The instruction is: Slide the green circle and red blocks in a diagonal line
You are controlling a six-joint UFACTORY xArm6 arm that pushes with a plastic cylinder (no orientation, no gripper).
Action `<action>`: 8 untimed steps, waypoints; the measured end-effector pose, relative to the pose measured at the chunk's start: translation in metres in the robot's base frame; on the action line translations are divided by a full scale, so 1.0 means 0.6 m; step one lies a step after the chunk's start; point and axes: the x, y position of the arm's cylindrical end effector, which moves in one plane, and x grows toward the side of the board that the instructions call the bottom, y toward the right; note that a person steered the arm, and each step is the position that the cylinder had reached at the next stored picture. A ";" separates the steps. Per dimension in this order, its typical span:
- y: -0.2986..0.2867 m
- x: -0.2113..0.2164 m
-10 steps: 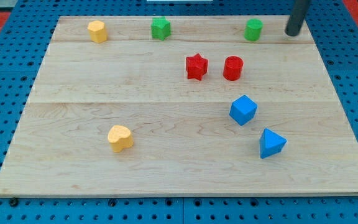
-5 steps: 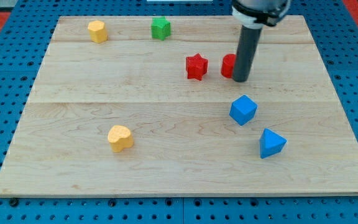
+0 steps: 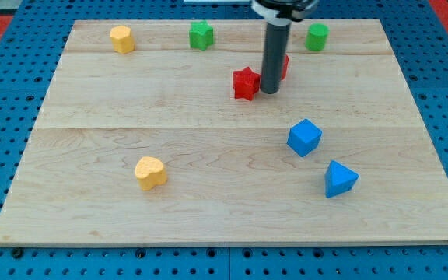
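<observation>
The green circle [image 3: 316, 36] sits near the view's top right of the wooden board [image 3: 92, 140]. The red star [image 3: 245, 83] lies in the upper middle. The red cylinder [image 3: 283, 66] is mostly hidden behind my rod; only a sliver shows on the rod's right side. My tip [image 3: 269, 92] rests on the board just to the right of the red star, close to it, and below-left of the red cylinder.
A green star-like block [image 3: 201, 35] and a yellow block [image 3: 121, 38] sit along the top. A yellow heart [image 3: 150, 173] lies lower left. A blue cube [image 3: 304, 137] and a blue wedge [image 3: 339, 179] lie lower right.
My tip moved from the top right corner down to the red cylinder, then left to beside the red star. The red cylinder has shifted up and slightly left.
</observation>
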 end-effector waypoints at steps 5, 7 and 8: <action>0.027 -0.034; -0.002 -0.044; -0.034 -0.036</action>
